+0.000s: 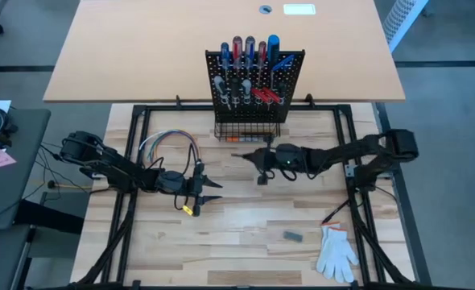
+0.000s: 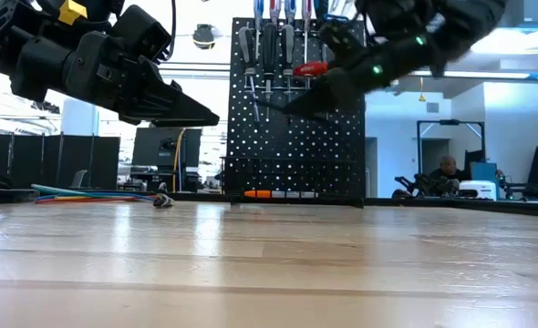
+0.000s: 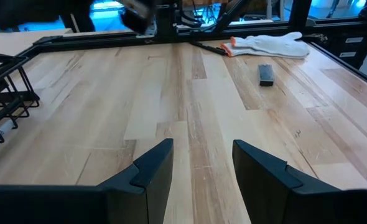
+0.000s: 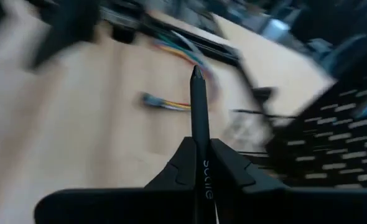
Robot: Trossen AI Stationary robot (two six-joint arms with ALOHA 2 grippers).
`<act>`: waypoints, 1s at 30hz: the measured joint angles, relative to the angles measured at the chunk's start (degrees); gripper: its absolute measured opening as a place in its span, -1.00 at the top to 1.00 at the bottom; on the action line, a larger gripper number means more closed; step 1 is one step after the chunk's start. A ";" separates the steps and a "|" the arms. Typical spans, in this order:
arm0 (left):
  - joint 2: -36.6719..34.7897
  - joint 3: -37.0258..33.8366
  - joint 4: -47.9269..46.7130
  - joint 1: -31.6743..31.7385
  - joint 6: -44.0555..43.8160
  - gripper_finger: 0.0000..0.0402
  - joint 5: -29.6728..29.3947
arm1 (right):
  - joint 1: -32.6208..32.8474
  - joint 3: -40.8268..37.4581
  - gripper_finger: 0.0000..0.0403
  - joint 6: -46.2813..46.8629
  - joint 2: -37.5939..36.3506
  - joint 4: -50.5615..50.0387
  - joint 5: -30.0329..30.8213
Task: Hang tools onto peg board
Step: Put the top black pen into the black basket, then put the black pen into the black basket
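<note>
The black peg board (image 1: 254,84) stands upright at the table's far side. Several tools with red, blue and black handles (image 1: 249,50) hang in its rings, and a wire basket (image 1: 249,129) sits at its base. My right gripper (image 4: 200,146) hangs in the air just in front of the board, shut on a slim black tool (image 4: 199,112). It also shows in the high view (image 1: 249,156). My left gripper (image 3: 199,168) waits open, low over the table's left middle (image 1: 209,189), with nothing between its fingers. My right gripper pinches the slim black tool between its two fingers, at the lower part of the handle (image 4: 202,163). The fingers lie along the tool, which sticks out past the fingertips toward the table's left. Its tip (image 4: 197,71) is clear of the table and the board.
A loop of coloured wires (image 1: 169,143) lies at the far left. A white glove (image 1: 336,251), a small dark block (image 1: 292,236) and a thin black tool (image 1: 334,213) lie at the near right. Bare wood stretches across the table's near middle.
</note>
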 joint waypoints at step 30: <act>0.00 0.00 -0.89 0.00 0.00 0.19 0.00 | -5.68 12.58 0.26 -9.02 5.67 -19.26 10.18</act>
